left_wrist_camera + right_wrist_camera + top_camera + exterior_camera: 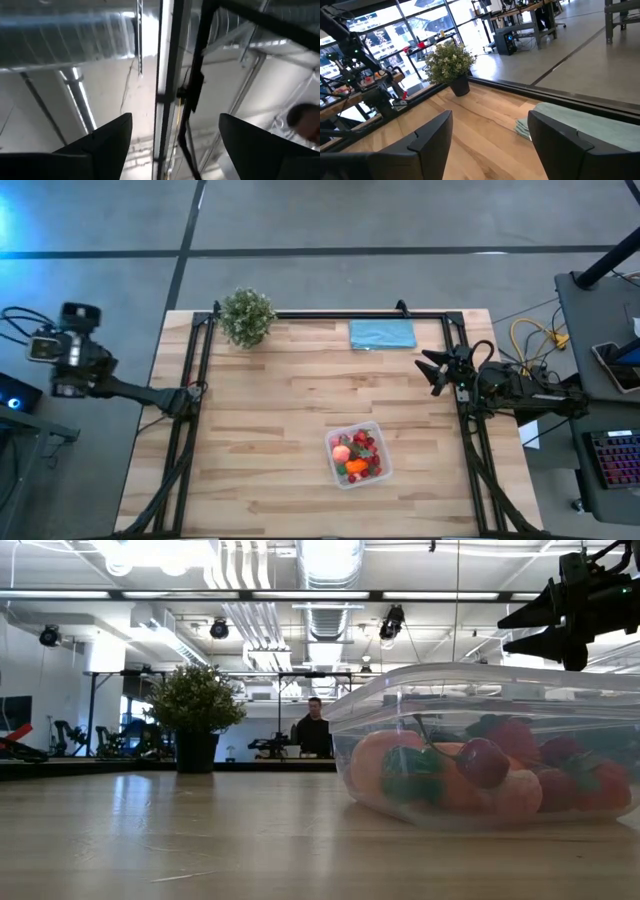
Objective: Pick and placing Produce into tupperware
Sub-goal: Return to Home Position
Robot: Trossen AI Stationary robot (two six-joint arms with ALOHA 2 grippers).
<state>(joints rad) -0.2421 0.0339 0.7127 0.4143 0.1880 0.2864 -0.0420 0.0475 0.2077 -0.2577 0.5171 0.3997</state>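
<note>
The clear tupperware [357, 455] stands on its base on the wooden table, toward the near edge, right of the middle. It fills the right of the low view [500, 690]. The produce [358, 456] lies inside it: red strawberry-like pieces, an orange carrot and a pink-orange ball [480, 775]. My right gripper [432, 373] hovers open above the table's right side, beyond the tub toward the far edge, and touches nothing [520, 630] [490, 115]. My left gripper [175, 117] is open and drawn back off the table's left edge, pointing up at the ceiling.
A green potted plant [247, 315] stands at the far left corner [450, 62]. A teal cloth [382, 334] lies flat at the far edge [580, 125]. A dark metal frame [330, 313] runs round the table. A person [315, 725] sits in the room beyond.
</note>
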